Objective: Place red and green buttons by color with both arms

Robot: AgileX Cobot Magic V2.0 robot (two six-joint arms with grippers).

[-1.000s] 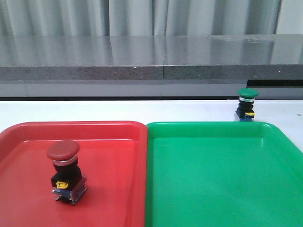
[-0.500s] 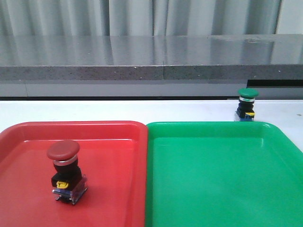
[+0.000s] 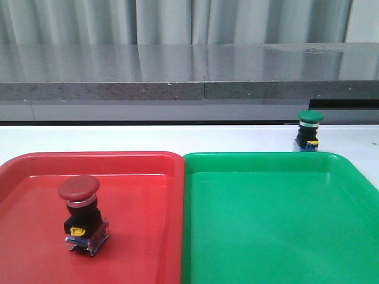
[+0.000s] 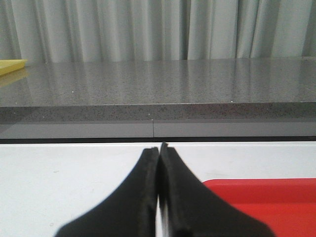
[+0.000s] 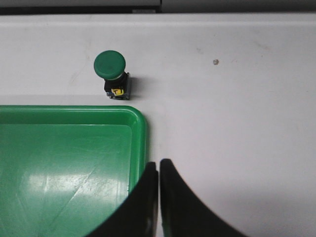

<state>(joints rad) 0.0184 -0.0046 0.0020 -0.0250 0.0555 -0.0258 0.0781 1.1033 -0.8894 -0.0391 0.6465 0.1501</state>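
Observation:
The red button (image 3: 81, 214) stands upright inside the red tray (image 3: 148, 177), left of its middle. The green button (image 3: 308, 131) stands upright on the white table just behind the green tray's (image 3: 266, 225) far right corner; it also shows in the right wrist view (image 5: 112, 74), beyond the tray's corner (image 5: 140, 128). My left gripper (image 4: 159, 147) is shut and empty over the white table, beside the red tray's corner (image 4: 266, 197). My right gripper (image 5: 159, 163) is shut and empty at the green tray's right edge. Neither gripper shows in the front view.
A grey stone ledge (image 3: 189, 74) runs along the back of the table, with pale curtains behind it. A yellow object (image 4: 11, 65) lies on the ledge far off in the left wrist view. White table surface (image 5: 237, 98) lies right of the green tray.

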